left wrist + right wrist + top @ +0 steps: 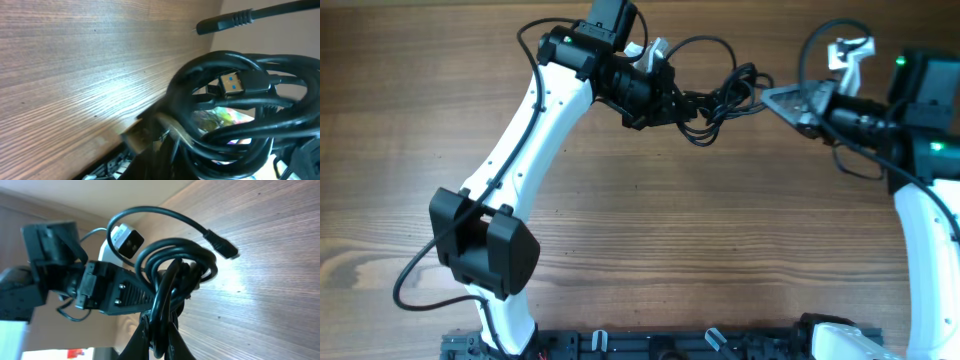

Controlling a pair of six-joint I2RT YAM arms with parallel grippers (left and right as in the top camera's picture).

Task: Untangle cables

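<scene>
over desk (620,230), saw knotted cables (720,100) hung between both arms. found left pincer (677,101) and right pincer (770,99) each pinching its loops tight. feared cinching knot harder by pulling straight apart, or snagging loose plug (223,248).

Dark wood-grain table (720,240) filled the frame, and a black rail (570,346) ran along its near edge.

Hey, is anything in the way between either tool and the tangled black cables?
Nothing visible. The left tool and right tool are both shut on the knotted bundle of thin black cables, held between them over the wooden table.
</scene>
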